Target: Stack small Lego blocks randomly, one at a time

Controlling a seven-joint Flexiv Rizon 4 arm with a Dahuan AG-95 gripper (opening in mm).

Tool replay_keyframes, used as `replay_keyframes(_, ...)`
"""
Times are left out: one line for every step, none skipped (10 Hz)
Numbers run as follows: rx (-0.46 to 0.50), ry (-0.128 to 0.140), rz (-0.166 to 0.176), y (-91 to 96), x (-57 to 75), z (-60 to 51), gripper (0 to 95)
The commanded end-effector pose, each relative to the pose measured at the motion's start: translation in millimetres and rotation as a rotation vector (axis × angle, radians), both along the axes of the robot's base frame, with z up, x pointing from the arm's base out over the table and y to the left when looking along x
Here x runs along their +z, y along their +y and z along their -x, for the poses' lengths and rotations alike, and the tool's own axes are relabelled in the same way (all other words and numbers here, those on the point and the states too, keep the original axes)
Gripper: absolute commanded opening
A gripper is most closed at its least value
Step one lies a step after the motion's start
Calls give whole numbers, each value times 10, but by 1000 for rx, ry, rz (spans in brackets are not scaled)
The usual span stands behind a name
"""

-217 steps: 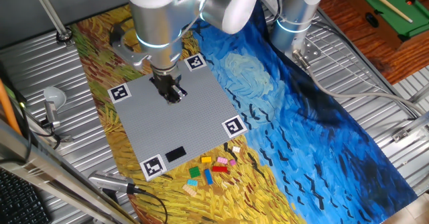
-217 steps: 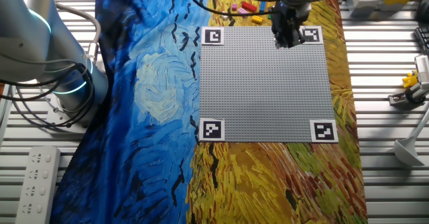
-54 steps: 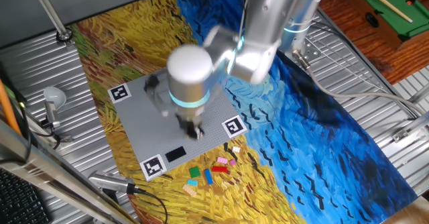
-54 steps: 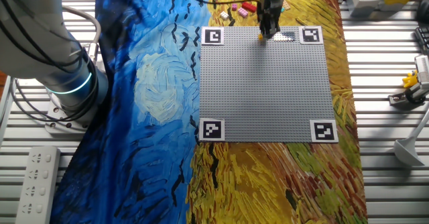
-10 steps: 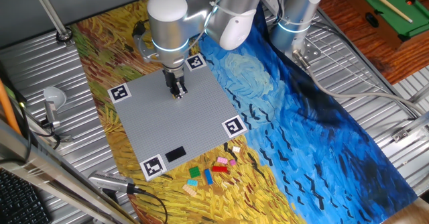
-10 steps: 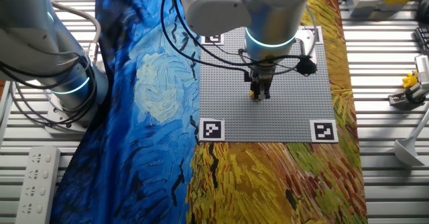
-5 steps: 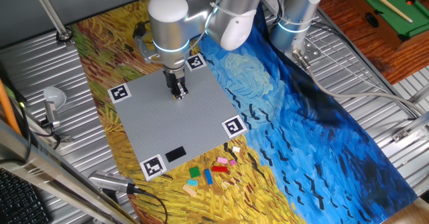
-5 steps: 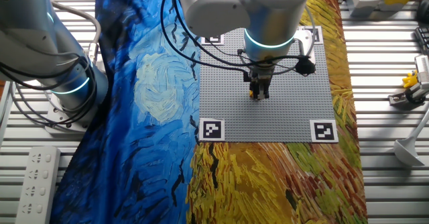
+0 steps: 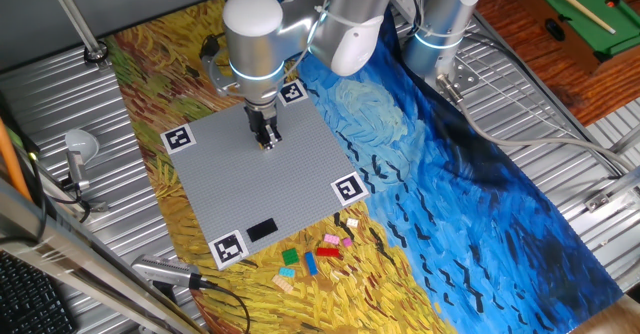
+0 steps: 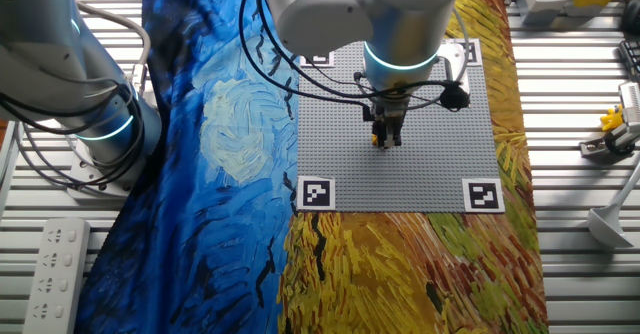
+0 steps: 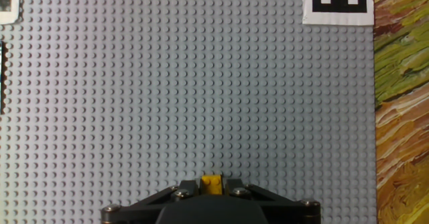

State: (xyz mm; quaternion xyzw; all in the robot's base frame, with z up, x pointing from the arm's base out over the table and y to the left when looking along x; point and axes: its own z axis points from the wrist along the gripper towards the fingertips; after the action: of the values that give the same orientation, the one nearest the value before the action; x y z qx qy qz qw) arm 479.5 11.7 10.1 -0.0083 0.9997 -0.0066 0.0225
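Observation:
My gripper [image 11: 212, 186] is shut on a small yellow Lego block [image 11: 212, 182] and holds it low over the grey baseplate [image 11: 167, 83], near its middle. In one fixed view the gripper [image 9: 266, 139] hangs over the baseplate's far half [image 9: 240, 184]. In the other fixed view the gripper [image 10: 384, 139] shows a yellow-orange bit at its tip. Several loose small blocks lie on the yellow cloth past the plate's near edge: red [image 9: 327, 252], blue [image 9: 311, 264], green [image 9: 291, 258], teal [image 9: 287, 272], pink [image 9: 331, 239], tan [image 9: 284, 285].
Square black-and-white marker tags sit at the baseplate's corners [image 9: 348, 188] [image 9: 179, 138] [image 10: 317, 193] [image 10: 484, 195]. A black flat piece [image 9: 261, 230] lies on the plate near the loose blocks. The second arm's base [image 10: 95, 124] stands on the blue cloth.
Over the last second the gripper has barely moved over the baseplate's middle. Earlier it was at the plate's edge by the loose blocks, and the yellow block has left that pile.

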Motion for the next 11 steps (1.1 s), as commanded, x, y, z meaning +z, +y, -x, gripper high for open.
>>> replay_keyframes(-1,0,0,-8,4,4,0)
replay_keyframes(-2,-1,0,-8,1,4,0)
replay_keyframes(-4,-2,0,-8,-2,-1,0)
replay_keyframes(-4,-3,0,-8,0,-5,0)
replay_keyframes(-6,-3,0,-8,1,-13,0)
replay_keyframes(-6,-3,0,-8,1,-18,0)
replay_keyframes(-7,-2,-1,-8,1,-23,0)
replay_keyframes(-8,-2,0,-15,0,-22,0)
replay_keyframes(-7,-3,0,-23,-5,-20,0)
replay_keyframes(-7,-2,-1,-25,-7,-20,0)
replay_keyframes(-7,-2,-1,-29,-10,-19,0)
